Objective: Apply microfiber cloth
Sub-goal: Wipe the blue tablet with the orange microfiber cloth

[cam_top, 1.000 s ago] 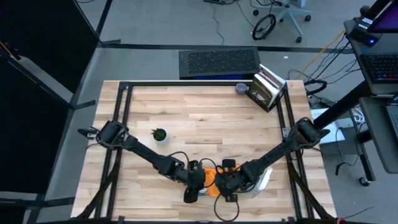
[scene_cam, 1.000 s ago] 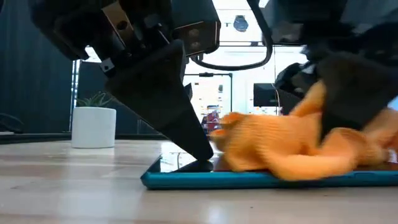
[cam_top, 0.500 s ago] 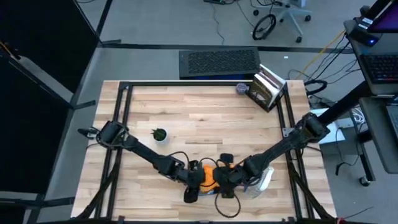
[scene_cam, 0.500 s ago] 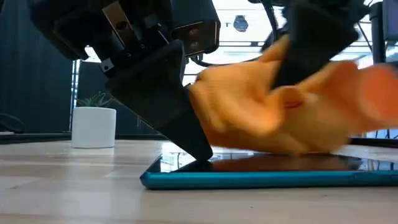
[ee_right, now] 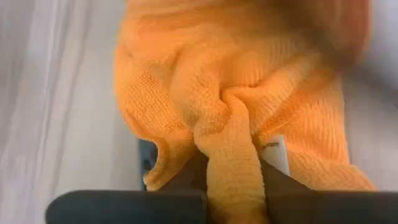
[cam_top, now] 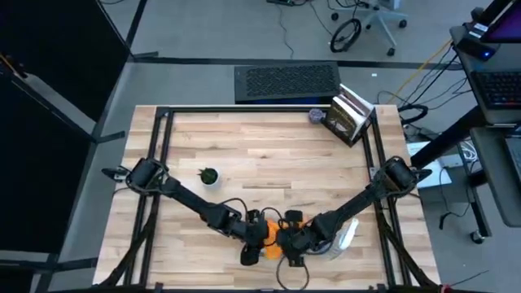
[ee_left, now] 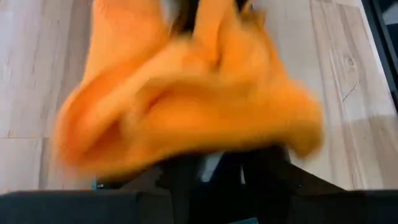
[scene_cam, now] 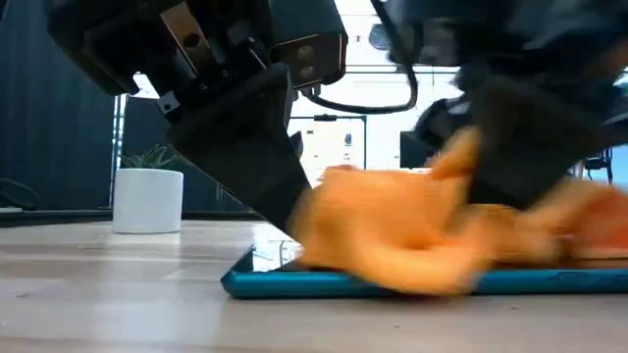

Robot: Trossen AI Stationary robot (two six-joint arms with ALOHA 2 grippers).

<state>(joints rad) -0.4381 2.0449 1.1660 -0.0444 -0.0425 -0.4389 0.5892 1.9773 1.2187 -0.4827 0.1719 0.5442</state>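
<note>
Cloth (ee_right: 249,93), soft, light and floppy, pinched at a bunched fold by right gripper (ee_right: 233,180) over tablet (scene_cam: 392,282); left gripper (scene_cam: 294,221) pins tablet, grip unclear.

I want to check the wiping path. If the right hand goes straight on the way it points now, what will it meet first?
Most likely the tablet: the right hand, gripping the microfiber cloth, points down at it, cloth first. Depth is unclear.
</note>
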